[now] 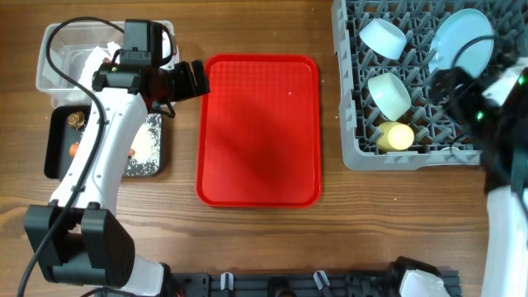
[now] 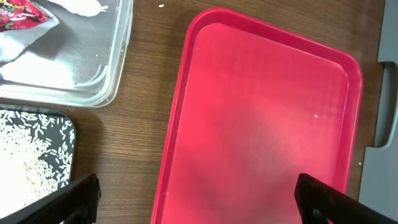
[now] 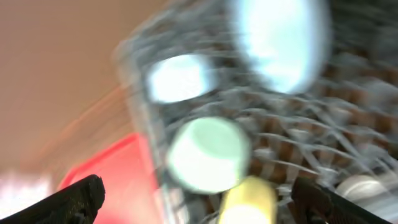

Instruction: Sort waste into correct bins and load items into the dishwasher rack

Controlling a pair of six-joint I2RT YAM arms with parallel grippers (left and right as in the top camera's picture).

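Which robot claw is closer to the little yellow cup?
Right. The right claw hovers over the grey plastic rack, near the small yellow cup; the left claw is away across the flat red tray.

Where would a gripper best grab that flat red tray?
Probably the raised rim of the red tray, on the long side nearest the open left gripper, from above, one finger inside, one outside. It lies flat, so that lip is all two fingers can pinch.

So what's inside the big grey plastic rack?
A pale mint bowl, a second mint bowl, a small yellow cup and a round pale-blue plate. The right arm covers part of the rack.
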